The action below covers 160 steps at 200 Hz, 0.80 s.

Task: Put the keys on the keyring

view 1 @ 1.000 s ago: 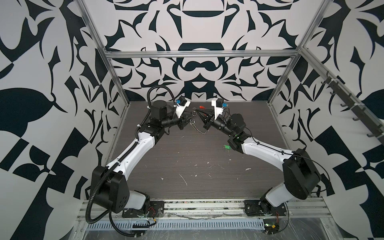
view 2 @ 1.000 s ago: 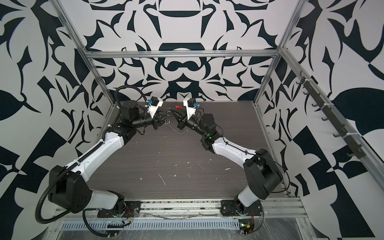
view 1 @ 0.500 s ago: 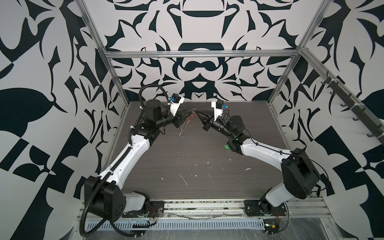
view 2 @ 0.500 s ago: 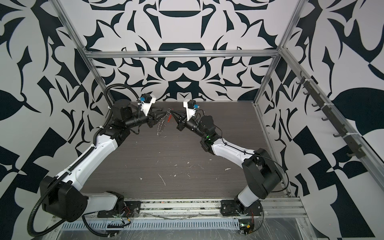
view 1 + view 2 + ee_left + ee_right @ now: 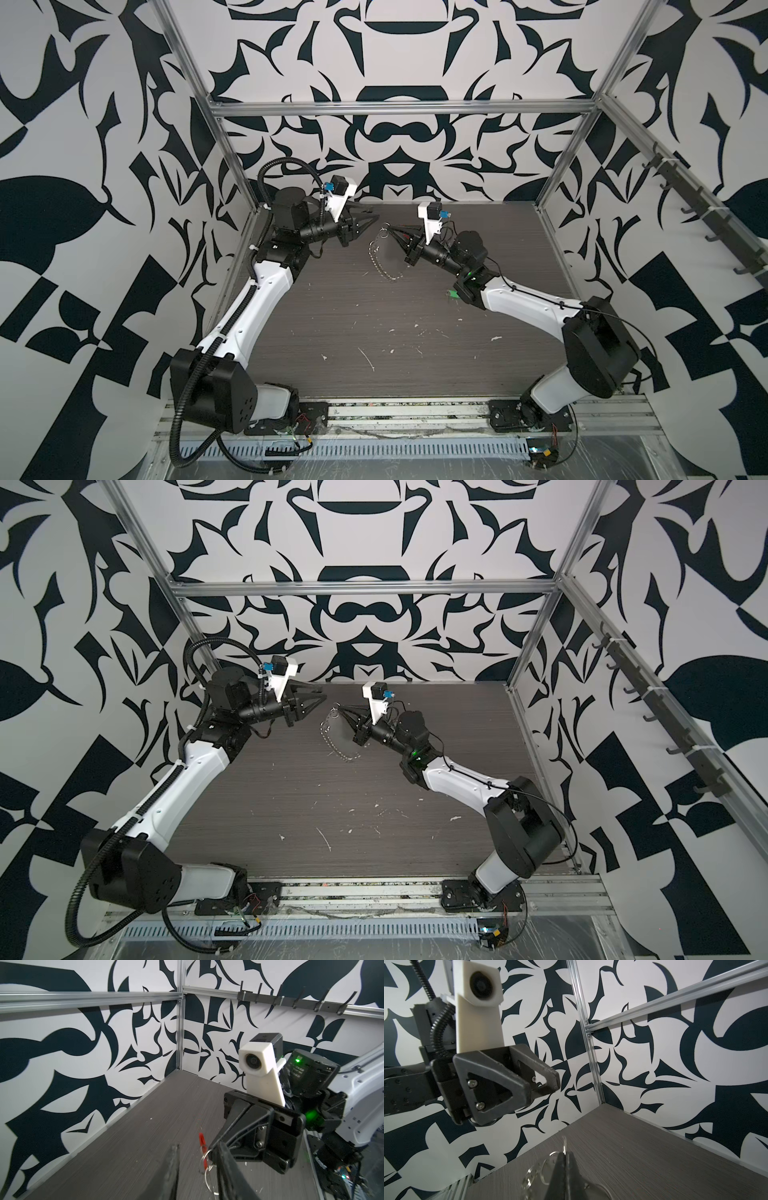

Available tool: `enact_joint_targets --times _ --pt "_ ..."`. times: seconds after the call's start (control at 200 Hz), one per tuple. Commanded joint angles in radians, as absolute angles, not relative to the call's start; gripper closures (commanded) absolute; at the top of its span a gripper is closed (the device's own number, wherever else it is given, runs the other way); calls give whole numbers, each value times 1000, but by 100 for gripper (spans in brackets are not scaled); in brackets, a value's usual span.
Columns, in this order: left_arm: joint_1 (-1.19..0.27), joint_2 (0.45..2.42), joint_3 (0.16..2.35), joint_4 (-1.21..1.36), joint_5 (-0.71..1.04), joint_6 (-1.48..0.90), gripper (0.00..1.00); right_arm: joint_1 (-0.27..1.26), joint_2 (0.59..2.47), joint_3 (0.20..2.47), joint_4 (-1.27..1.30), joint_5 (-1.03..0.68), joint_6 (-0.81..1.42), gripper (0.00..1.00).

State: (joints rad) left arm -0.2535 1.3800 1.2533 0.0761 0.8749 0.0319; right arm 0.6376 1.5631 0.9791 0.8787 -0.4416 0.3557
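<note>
My right gripper [image 5: 391, 229] [image 5: 339, 710] [image 5: 564, 1154] is shut on a silver ring of the keyring [image 5: 376, 257] [image 5: 328, 742]. The keyring hangs from it as a chain of small rings above the back of the table. Its red segment [image 5: 201, 1140] and rings [image 5: 207, 1169] show just beyond my left gripper's fingers. My left gripper [image 5: 373, 215] [image 5: 321, 694] [image 5: 196, 1147] stands open and empty, a short way left of the keyring. The keys' green tag [image 5: 451, 294] lies on the table, half hidden under my right forearm.
The dark wood-grain table [image 5: 374, 332] carries small white scraps [image 5: 368, 359] toward the front. Patterned walls and aluminium posts [image 5: 237, 183] close in the back and sides. A rail of black hooks [image 5: 706, 216] runs along the right wall.
My left gripper has let go of the keyring, opened and drawn back to the left. The keyring now hangs from my right gripper alone, which stayed shut and nearly in place.
</note>
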Motion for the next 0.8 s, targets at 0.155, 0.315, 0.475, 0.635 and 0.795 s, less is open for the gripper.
enact_joint_targets --times 0.155,0.315,0.475,0.635,0.795 --pt "-232 1417 1301 23 950 29 66 643 1520 1036 943 -471 344 100" --pt "-229 1425 1308 9 984 23 67 642 1519 1039 945 -475 347 100" --pt "-229 1433 1304 2 1032 8 69 642 1523 1044 962 -482 365 100" --pt "-229 1433 1297 -8 1046 3 71 637 1529 1042 1008 -479 401 100" --pt "-229 1443 1292 -2 1051 -11 71 632 1549 1048 1085 -475 466 100"
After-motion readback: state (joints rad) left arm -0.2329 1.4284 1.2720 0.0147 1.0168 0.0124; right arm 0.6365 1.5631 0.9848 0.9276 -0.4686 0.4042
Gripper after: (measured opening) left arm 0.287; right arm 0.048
